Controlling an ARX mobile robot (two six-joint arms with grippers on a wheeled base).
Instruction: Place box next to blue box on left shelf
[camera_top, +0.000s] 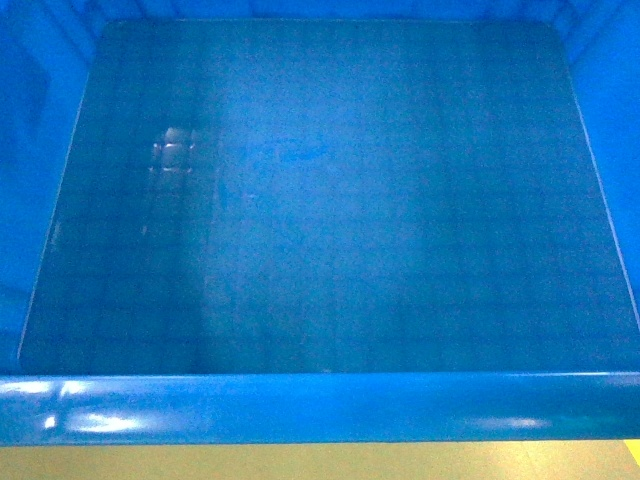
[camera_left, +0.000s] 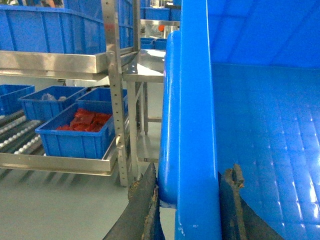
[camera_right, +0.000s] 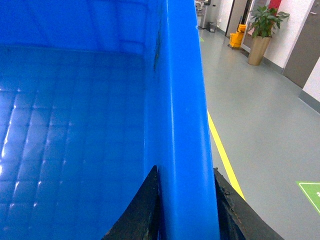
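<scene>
Grey floor and a steel flow rack to the left; the crate is carried between both arms, clear of the rack.

Left shelf (camera_left: 20, 132), with white roller tracks and smaller blue bins (camera_left: 75, 132), lies well left of the bright-blue crate (camera_top: 320, 200). Left gripper (camera_left: 187, 200) is clamped across the crate's left rim, one finger on each side; right gripper (camera_right: 185, 200) likewise straddles the right rim. Head view shows the empty crate. Judgement: the crate must travel leftward, left arm leading.

Right gripper (camera_right: 187, 210) on the crate (camera_right: 75, 140) rim

Its dark fingers (camera_right: 145, 210) straddle the thick blue rim; grid-marked floor lies left of them; grey floor (camera_right: 260, 130) with a yellow line (camera_right: 222, 155) lies right.
</scene>
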